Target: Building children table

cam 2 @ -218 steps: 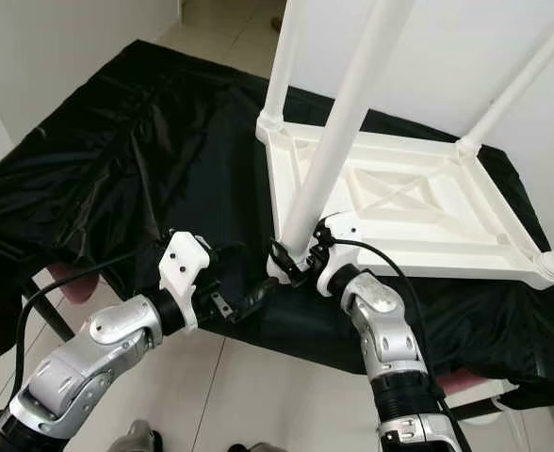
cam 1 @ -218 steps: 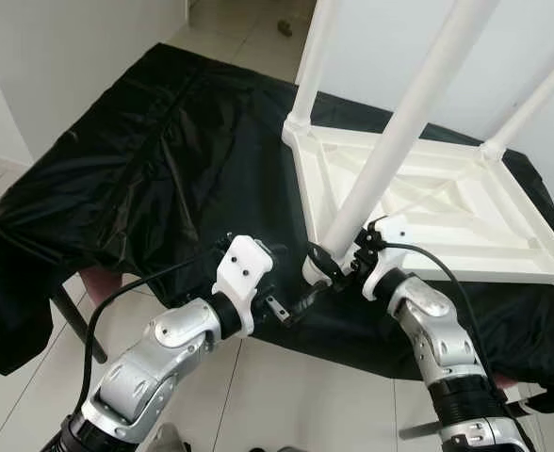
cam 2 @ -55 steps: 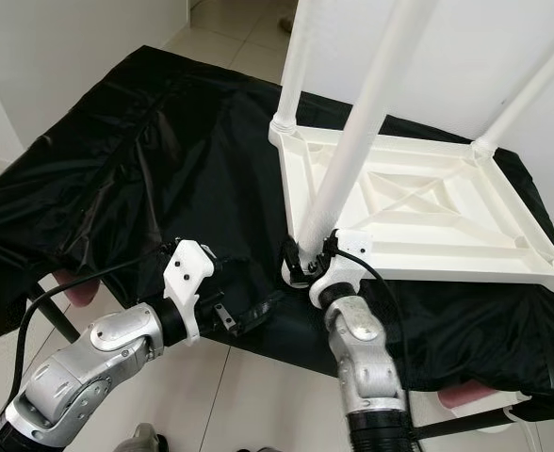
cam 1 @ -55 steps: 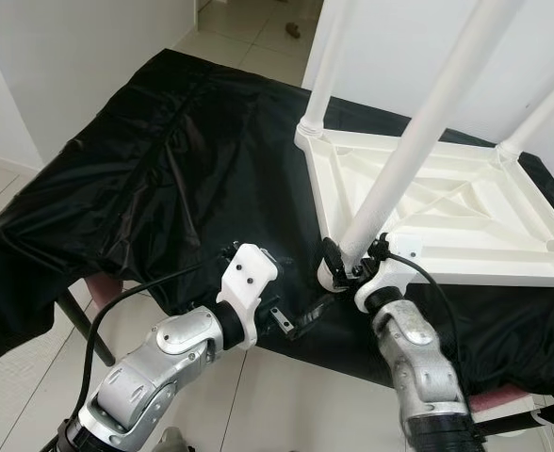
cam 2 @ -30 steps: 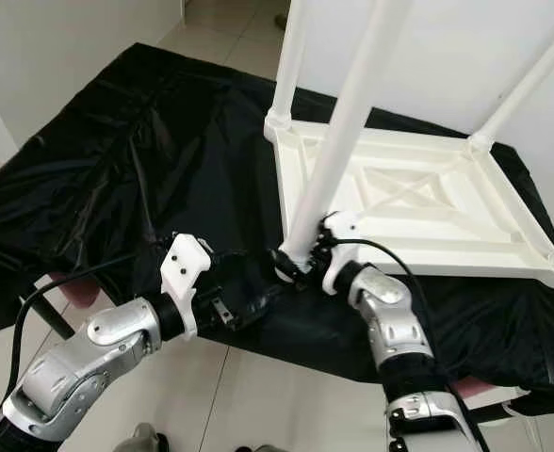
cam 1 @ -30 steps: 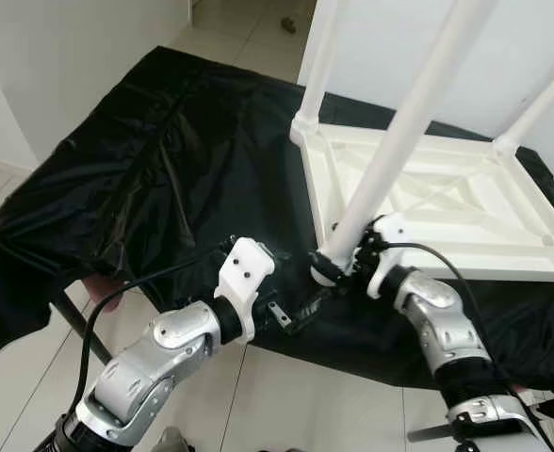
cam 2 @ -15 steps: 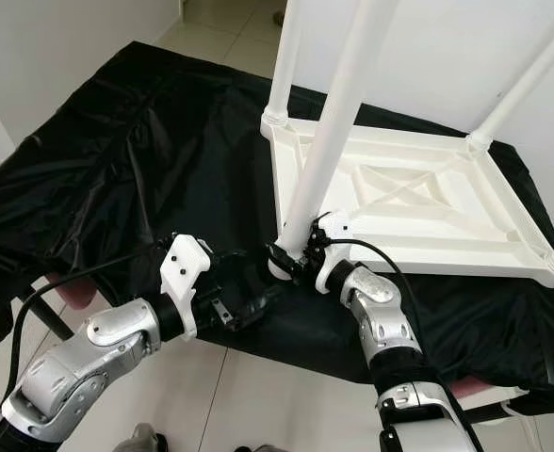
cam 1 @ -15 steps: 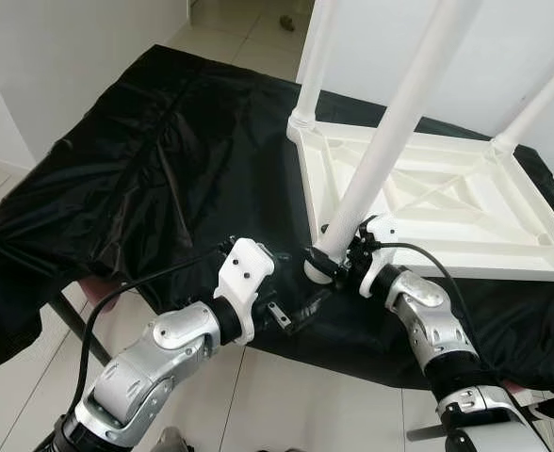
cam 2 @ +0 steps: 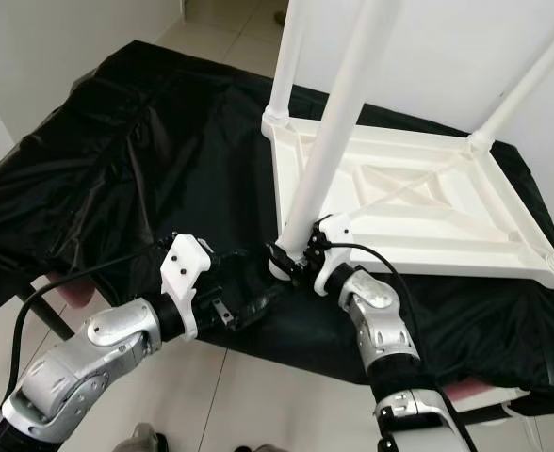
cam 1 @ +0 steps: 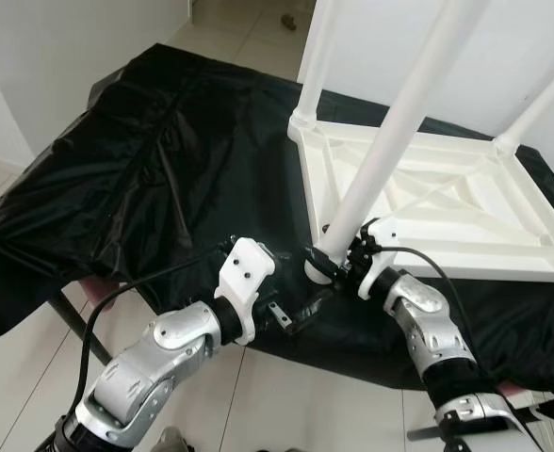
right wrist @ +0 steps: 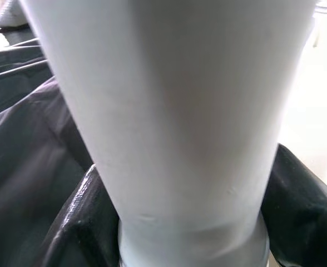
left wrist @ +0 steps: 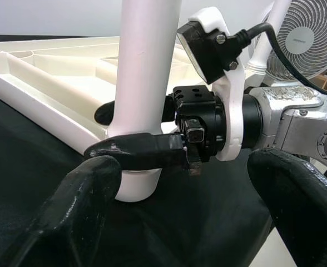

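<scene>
A white children's table (cam 1: 465, 212) lies upside down on a black cloth (cam 1: 164, 179), with its legs pointing up. My right gripper (cam 1: 322, 267) is shut around the base of the near leg (cam 1: 390, 141), right at the table's near corner socket. In the right wrist view that leg (right wrist: 174, 111) is held between the black fingers (right wrist: 77, 225). My left gripper (cam 1: 301, 311) hovers just left of and below that corner. Its fingers (left wrist: 80, 211) are spread wide open and hold nothing, facing the leg (left wrist: 144, 72) and the clamped right gripper (left wrist: 124, 153).
Two more white legs (cam 1: 315, 66) (cam 1: 539, 99) stand on the far corners. The cloth's front edge hangs above the tiled floor (cam 1: 286, 395) just beneath both grippers. A white wall (cam 1: 60, 47) stands to the left, and a fan (left wrist: 308, 33) behind the right arm.
My right forearm has swung a little around the leg's base while staying clamped on it. The left gripper keeps its place and stays open. The camera shifted slightly.
</scene>
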You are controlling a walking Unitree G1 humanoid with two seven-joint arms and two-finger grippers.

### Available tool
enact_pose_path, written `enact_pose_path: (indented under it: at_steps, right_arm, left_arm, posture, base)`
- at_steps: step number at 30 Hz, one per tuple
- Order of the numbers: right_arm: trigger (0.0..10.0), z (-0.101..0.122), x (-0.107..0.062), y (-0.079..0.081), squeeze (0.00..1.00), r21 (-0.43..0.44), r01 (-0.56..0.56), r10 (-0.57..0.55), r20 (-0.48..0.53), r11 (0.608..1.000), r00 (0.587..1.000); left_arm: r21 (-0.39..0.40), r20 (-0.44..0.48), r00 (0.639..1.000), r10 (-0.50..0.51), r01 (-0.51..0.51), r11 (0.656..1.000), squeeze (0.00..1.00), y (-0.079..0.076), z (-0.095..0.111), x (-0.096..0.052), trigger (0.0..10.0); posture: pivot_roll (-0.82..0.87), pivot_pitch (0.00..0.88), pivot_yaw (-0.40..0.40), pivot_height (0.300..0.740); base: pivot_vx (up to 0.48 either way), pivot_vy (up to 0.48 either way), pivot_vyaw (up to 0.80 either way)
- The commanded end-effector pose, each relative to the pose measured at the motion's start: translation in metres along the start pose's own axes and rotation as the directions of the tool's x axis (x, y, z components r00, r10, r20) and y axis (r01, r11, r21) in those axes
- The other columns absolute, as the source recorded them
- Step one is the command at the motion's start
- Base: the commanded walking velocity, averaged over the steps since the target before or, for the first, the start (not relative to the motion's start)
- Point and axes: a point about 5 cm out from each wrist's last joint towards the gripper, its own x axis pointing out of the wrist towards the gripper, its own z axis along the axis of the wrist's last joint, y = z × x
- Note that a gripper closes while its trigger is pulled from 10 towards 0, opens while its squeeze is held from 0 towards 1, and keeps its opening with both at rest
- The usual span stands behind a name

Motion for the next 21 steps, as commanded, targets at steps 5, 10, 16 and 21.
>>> enact_pose_path:
  at_steps: [5, 10, 16, 21]
  right_arm:
    - [0.0, -0.005, -0.003, 0.002, 0.00, 0.029, 0.157, -0.156, -0.045, 0.987, 0.987]
    - [0.0, -0.012, -0.001, 0.012, 0.00, 0.083, 0.373, -0.365, -0.100, 0.924, 0.926]
    - [0.0, -0.013, 0.002, 0.026, 0.00, 0.072, 0.498, -0.489, -0.113, 0.864, 0.865]
    - [0.0, -0.011, 0.005, 0.037, 0.00, 0.084, 0.527, -0.517, -0.117, 0.846, 0.848]
  left_arm:
    - [-0.017, -0.007, 0.995, -0.097, 0.097, 0.995, 0.00, -0.010, -0.003, 0.003, 10.0]
    - [-0.019, -0.007, 0.994, -0.107, 0.107, 0.994, 0.00, -0.011, -0.003, 0.003, 10.0]
    - [-0.020, -0.008, 0.993, -0.119, 0.119, 0.993, 0.00, -0.013, -0.003, 0.004, 10.0]
    - [-0.020, -0.009, 0.992, -0.125, 0.124, 0.992, 0.00, -0.014, -0.003, 0.004, 10.0]
  posture:
    - [0.12, 0.135, -0.161, 0.740]
    - [0.12, 0.136, -0.159, 0.740]
    - [0.12, 0.134, -0.156, 0.740]
    - [0.12, 0.133, -0.156, 0.740]
  base:
    - [0.000, 0.000, 0.00]
    - [0.000, 0.000, 0.00]
    - [0.000, 0.000, 0.00]
    - [0.000, 0.000, 0.00]
